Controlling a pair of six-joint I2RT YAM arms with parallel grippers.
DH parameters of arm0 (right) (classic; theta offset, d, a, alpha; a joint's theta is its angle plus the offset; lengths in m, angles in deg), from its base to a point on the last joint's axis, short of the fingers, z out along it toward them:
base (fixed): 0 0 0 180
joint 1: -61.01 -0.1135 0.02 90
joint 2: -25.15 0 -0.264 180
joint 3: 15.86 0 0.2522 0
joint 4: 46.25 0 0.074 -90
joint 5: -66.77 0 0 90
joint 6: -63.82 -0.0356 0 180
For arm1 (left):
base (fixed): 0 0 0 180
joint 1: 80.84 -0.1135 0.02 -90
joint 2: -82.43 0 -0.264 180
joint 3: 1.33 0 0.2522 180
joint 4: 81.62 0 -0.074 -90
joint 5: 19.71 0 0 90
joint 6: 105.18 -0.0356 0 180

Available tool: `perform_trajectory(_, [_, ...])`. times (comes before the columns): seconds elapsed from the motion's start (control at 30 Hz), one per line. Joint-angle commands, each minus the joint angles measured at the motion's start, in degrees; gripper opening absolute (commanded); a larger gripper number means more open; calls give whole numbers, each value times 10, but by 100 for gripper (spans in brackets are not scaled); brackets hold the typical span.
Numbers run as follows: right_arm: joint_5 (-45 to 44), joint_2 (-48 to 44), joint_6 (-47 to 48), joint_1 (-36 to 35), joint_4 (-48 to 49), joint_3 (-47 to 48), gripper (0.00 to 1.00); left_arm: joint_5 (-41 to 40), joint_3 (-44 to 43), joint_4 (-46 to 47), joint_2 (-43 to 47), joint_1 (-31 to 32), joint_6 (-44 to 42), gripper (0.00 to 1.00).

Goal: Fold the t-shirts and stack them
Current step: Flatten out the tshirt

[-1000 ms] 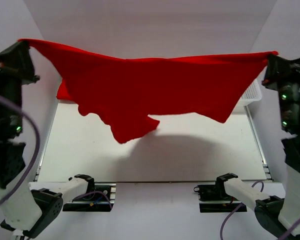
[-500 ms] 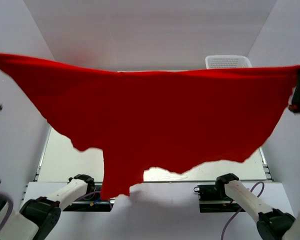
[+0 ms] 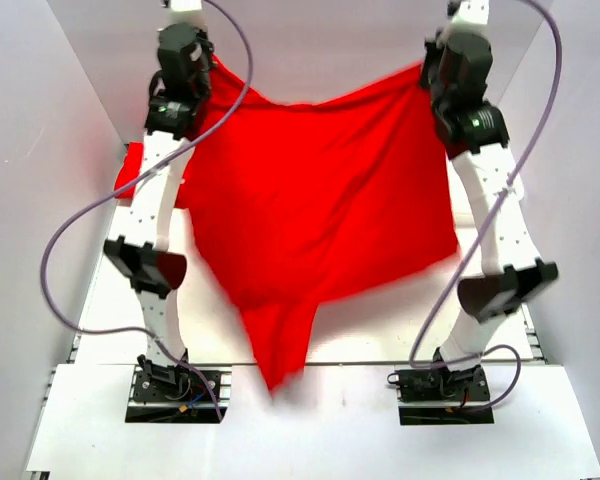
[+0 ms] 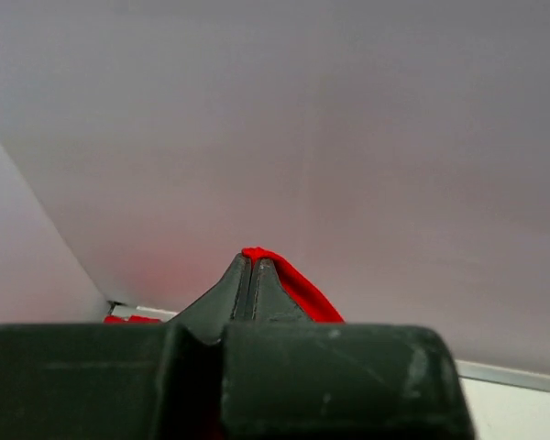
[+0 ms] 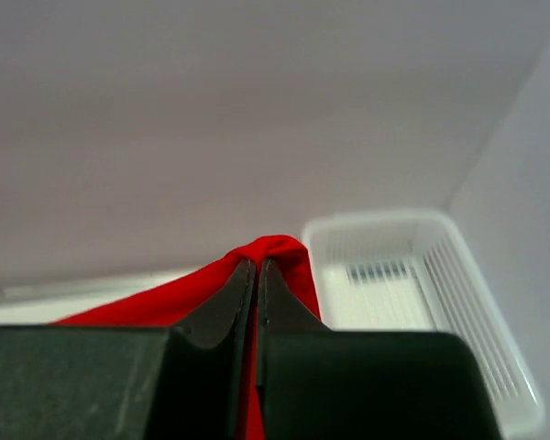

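Swept to the far end, t-shirt (image 3: 320,200), left gripper (image 4: 250,263) clamped on one corner, right gripper (image 5: 256,268) on the other, dangling tip blurred, basket (image 5: 481,321) partly covered.

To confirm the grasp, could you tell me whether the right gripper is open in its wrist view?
No, the right gripper is shut, pinching a fold of the red t-shirt.

The hanging t-shirt (image 3: 310,200) hides most of the table (image 3: 370,335); its tip seems blurred.
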Motion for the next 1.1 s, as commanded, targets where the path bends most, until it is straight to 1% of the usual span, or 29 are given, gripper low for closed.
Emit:
perform_trajectory(0.0, [23, -25, 47, 4, 140, 134, 0, 15, -44, 155, 89, -4, -42, 0])
perform_trajectory(0.07, [38, -44, 49, 4, 177, 111, 0, 38, -44, 176, 108, 3, -42, 0])
perform_trajectory(0.1, [37, -72, 48, 4, 186, 65, 0, 51, -33, 177, 126, 3, -42, 0])
perform_trajectory(0.13, [38, -85, 49, 5, 193, 48, 0, 62, -27, 177, 133, 3, -42, 0])
perform_trajectory(0.17, [41, -102, 50, 5, 200, 28, 0, 62, -21, 156, 142, 3, -42, 0])
perform_trajectory(0.23, [60, -125, 48, 5, 194, -43, 0, 57, 10, 128, 164, 3, -36, 0])
perform_trajectory(0.27, [67, -132, 44, 5, 191, -76, 0, 57, 64, 122, 199, 3, -28, 0])
perform_trajectory(0.33, [74, -153, 33, 6, 171, -107, 0, 57, 138, 116, 245, 3, -21, 0])
perform_trajectory(0.37, [87, -163, 31, 7, 168, -178, 0, 66, 223, 116, 270, 3, -20, 0])
perform_trajectory(0.4, [91, -173, 28, 6, 171, -206, 0, 60, 270, 106, 326, 3, -13, 0])
perform_trajectory(0.43, [113, -200, 26, 7, 175, -232, 0, 60, 320, 98, 356, 3, 20, 0])
perform_trajectory(0.47, [118, -210, 21, 6, 173, -308, 0, 70, 430, 98, 385, 3, 41, 0])
perform_trajectory(0.5, [120, -220, 5, 7, 178, -334, 0, 70, 487, 93, 418, 3, 64, 0])
perform_trajectory(0.53, [118, -239, 4, 7, 177, -388, 0, 70, 543, 87, 481, 3, 89, 0])
perform_trajectory(0.57, [120, -258, -3, 6, 176, -443, 0, 87, 642, 77, 508, 3, 148, 0])
perform_trajectory(0.6, [118, -270, -30, 7, 174, -469, 0, 102, 688, 49, 532, 3, 184, 0])
perform_trajectory(0.63, [128, -289, -38, 7, 168, -526, 0, 118, 732, 35, 554, 3, 212, 0])
perform_trajectory(0.67, [147, -298, -47, 6, 163, -555, 0, 169, 807, 21, 595, 3, 251, 0])
perform_trajectory(0.7, [172, -319, -63, 5, 162, -635, 0, 196, 843, 11, 611, 3, 269, 0])
perform_trajectory(0.73, [188, -334, -75, 5, 156, -659, 0, 221, 888, -23, 625, 3, 286, 0])
perform_trajectory(0.77, [229, -341, -84, 5, 146, -681, 0, 234, 904, -47, 650, 3, 305, 0])
perform_trajectory(0.8, [241, -356, -92, 5, 142, -744, 0, 234, 927, -96, 661, 3, 310, 0])
perform_trajectory(0.87, [253, -357, -107, 5, 133, -776, 0, 217, 944, -154, 682, 3, 324, 0])
perform_trajectory(0.9, [255, -362, -127, 5, 115, -807, 0, 212, 951, -177, 704, 3, 324, 0])
perform_trajectory(0.93, [253, -362, -134, 5, 92, -817, 0, 206, 963, -222, 715, 3, 324, 0])
perform_trajectory(1.0, [241, -369, -149, 4, 75, -845, 0, 222, 978, -257, 732, 3, 336, 0])
perform_trajectory(1.03, [223, -370, -159, 5, 50, -873, 0, 246, 986, -279, 746, 3, 350, 0])
perform_trajectory(1.07, [202, -372, -167, 5, 41, -881, 0, 273, 986, -280, 751, 3, 350, 0])
